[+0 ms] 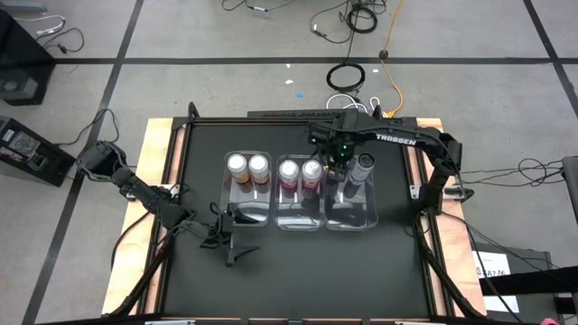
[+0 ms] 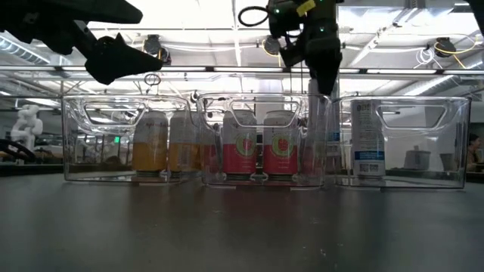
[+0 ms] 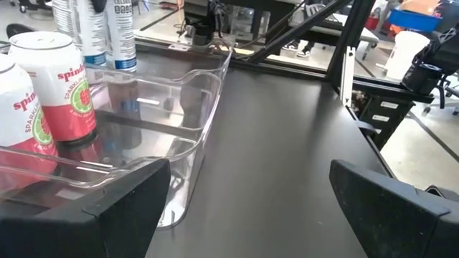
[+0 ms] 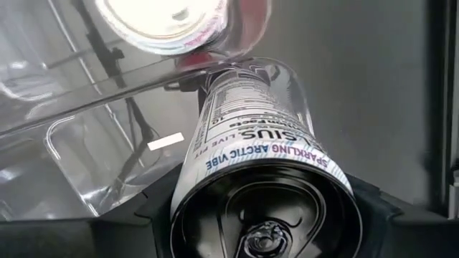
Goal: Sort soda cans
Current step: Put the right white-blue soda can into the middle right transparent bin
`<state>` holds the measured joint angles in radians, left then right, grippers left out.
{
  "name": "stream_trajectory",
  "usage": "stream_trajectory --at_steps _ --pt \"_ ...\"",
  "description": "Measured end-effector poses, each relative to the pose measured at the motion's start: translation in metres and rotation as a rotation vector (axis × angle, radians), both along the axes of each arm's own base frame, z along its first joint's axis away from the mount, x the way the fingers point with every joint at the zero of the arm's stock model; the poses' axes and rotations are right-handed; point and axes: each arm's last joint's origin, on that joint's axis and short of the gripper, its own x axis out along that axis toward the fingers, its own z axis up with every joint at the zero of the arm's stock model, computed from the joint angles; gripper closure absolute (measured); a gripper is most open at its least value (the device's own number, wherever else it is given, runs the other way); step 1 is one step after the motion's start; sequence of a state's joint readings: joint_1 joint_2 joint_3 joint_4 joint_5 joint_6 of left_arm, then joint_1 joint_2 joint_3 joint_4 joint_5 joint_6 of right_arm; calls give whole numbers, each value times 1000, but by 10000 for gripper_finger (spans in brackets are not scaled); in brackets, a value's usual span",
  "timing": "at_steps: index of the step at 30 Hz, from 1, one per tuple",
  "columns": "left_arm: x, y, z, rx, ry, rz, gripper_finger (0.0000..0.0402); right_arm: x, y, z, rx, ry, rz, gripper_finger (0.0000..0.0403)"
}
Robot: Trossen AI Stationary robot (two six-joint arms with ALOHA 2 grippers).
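Three clear bins stand in a row. The left bin [image 1: 237, 209] holds two orange soda cans [image 1: 247, 166]. Two pink soda cans [image 1: 300, 170] stand in the middle bin [image 1: 291, 217]. One silver soda can [image 1: 364, 164] stands in the right bin [image 1: 366, 217]. My right gripper [image 1: 341, 161] points down by the right bin's left wall, shut on another silver soda can [image 4: 251, 122]. My left gripper [image 1: 228, 239] is open near the left bin's front, with nothing between its fingers. My right gripper pinches the silver can's side wall just below its top rim [image 4: 204, 179] between its two fingers [image 4: 147, 215], one on each side. The fingers come from above, pointing down. The can hangs upright below them; I cannot tell whether its bottom touches anything.
The black tabletop [image 1: 298, 271] lies bare in front of the bins. A wooden border [image 1: 158, 181] and a dark frame run round the table. Cables [image 1: 361, 18] lie on the floor behind it.
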<state>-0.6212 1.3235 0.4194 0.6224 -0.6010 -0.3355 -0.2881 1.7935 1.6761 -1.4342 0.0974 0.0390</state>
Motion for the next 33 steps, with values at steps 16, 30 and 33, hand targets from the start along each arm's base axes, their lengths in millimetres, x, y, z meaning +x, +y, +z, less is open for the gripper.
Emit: stream_trajectory --at_steps 16,30,33 --pt "0 0 0 -3 -3 -1 11 -22 -1 -37 16 -32 -32 163" --pt "0 0 1 -7 -12 6 11 -24 -4 -35 6 -45 -58 104" --pt "0 0 2 -10 -16 7 11 -24 -4 -35 7 -41 -57 95"
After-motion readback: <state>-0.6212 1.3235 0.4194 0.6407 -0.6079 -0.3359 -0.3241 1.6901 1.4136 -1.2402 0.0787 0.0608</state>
